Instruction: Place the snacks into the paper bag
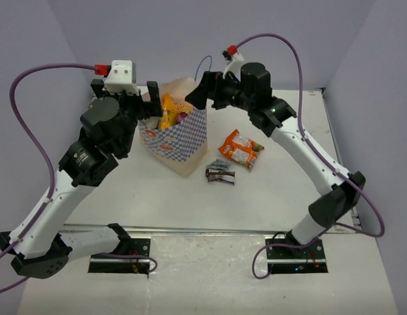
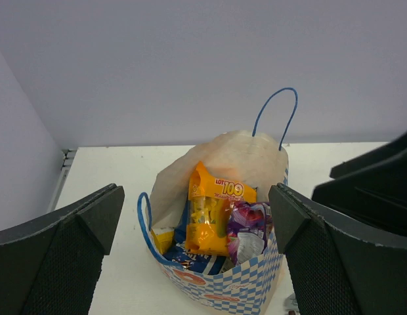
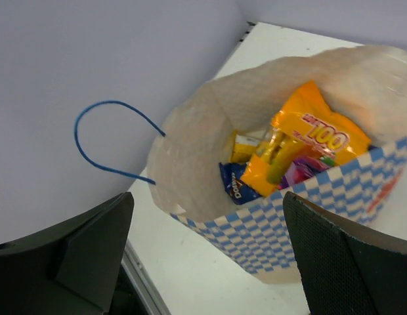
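The paper bag [image 1: 180, 141] stands upright at mid-table, white with blue checkered sides. Inside it are a yellow-orange bag [image 2: 213, 216], a purple packet [image 2: 248, 226] and a blue-and-white bag [image 2: 197, 262]. An orange packet with green [image 1: 241, 149] and a small dark brown bar [image 1: 220, 175] lie on the table to the right of the paper bag. My left gripper [image 1: 132, 102] hovers open at the bag's left side. My right gripper [image 1: 202, 90] hangs open over the bag's far right rim, holding nothing. In the right wrist view the bag's mouth [image 3: 190, 151] gapes ahead of the fingers [image 3: 348, 256].
A small grey wrapper [image 1: 218, 164] lies just behind the brown bar. A blue cord handle [image 2: 276, 115] sticks up from the bag's far side. Walls close off the table at the back and on both sides.
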`<control>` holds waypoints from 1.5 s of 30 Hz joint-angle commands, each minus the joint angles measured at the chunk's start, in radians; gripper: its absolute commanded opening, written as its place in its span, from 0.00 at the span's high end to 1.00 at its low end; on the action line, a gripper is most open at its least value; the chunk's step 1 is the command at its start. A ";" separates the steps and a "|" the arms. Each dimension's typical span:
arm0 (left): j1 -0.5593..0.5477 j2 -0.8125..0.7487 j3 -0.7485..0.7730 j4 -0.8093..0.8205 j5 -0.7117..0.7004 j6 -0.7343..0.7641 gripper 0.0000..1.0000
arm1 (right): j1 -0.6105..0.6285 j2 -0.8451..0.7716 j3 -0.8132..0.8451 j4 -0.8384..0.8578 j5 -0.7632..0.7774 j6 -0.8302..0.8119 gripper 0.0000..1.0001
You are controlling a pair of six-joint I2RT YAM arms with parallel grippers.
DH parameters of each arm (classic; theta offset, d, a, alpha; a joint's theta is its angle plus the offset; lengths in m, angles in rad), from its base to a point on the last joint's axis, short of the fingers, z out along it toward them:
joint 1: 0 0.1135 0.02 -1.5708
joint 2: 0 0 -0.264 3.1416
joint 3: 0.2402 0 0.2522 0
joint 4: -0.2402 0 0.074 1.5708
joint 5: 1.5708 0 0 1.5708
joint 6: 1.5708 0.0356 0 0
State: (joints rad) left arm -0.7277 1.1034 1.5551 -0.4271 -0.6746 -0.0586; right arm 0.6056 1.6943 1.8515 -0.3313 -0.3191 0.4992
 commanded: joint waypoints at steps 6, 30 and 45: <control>0.001 -0.027 -0.035 0.002 0.021 -0.076 0.00 | -0.116 -0.323 -0.434 -0.017 0.144 -0.013 0.01; 0.001 -0.102 -0.110 -0.026 0.043 -0.147 0.00 | -0.451 -0.168 -0.779 -0.083 0.097 0.144 0.01; 0.001 -0.099 -0.082 0.034 -0.011 -0.012 0.00 | -0.451 0.056 -0.741 -0.026 0.175 0.130 0.02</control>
State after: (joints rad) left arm -0.7277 1.0256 1.4494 -0.4335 -0.6472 -0.1162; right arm 0.1562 1.7355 1.0573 -0.3683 -0.1883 0.6292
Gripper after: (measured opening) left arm 0.997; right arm 0.986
